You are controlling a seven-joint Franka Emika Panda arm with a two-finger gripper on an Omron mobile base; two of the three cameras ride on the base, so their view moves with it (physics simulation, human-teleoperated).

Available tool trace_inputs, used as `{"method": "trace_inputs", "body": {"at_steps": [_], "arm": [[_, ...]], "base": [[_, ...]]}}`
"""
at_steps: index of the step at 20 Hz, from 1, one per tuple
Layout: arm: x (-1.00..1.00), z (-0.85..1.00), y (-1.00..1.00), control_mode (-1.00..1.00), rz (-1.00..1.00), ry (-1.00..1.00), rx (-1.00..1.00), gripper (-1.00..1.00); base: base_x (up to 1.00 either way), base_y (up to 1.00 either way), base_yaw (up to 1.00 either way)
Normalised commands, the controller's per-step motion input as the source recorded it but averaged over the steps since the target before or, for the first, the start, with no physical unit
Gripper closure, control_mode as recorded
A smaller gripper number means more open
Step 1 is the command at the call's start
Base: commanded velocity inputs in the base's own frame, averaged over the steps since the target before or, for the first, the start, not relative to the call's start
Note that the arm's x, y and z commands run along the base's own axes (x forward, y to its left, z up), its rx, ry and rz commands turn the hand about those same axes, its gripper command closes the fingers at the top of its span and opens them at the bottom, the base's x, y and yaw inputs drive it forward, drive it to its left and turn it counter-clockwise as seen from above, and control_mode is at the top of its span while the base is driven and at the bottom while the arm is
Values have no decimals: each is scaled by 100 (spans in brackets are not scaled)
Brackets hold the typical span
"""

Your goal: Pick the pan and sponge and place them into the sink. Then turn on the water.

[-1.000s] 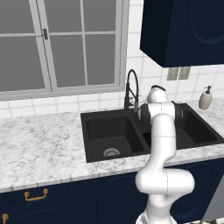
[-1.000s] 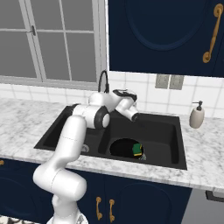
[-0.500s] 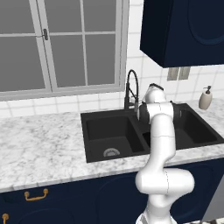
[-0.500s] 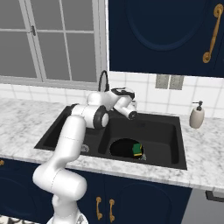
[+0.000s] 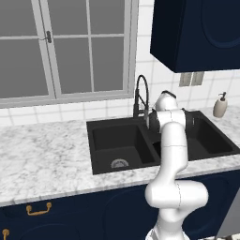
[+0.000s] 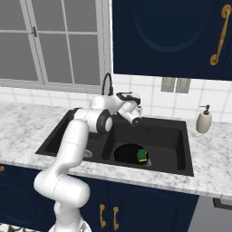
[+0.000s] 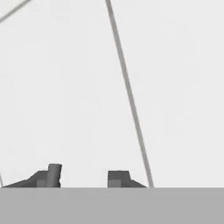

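The pan (image 6: 129, 153) and sponge (image 6: 142, 155) already lie in the right basin of the sink (image 6: 181, 136). No water runs from the faucet (image 5: 140, 96). The gripper (image 7: 83, 177) is near it, jaws released and empty.

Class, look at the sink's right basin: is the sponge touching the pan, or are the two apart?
Touching. In the right base view the sponge lies on the right edge of the pan in the sink, overlapping its rim with no gap between them.

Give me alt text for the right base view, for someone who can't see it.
A white robot arm reaches over a black double sink, its gripper near the faucet. The pan and green sponge lie in the right basin. A soap dispenser stands on the marble counter.
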Motion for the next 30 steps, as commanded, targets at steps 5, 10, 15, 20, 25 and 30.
{"method": "trace_inputs", "body": {"at_steps": [5,10,15,20,25,30], "arm": [[7,-71,-66,-100,-4,12,0,100],[1,-96,-55,-100,-1,16,-2,100],[0,-100,-46,-100,0,20,-4,100],[-53,-44,-67,-100,0,6,4,100],[-100,21,-60,-100,0,-14,26,100],[-93,36,-71,-100,0,-17,28,100]], "base": [[0,0,0],[0,0,0],[0,0,0],[0,0,0],[0,0,0],[0,0,0]]}}
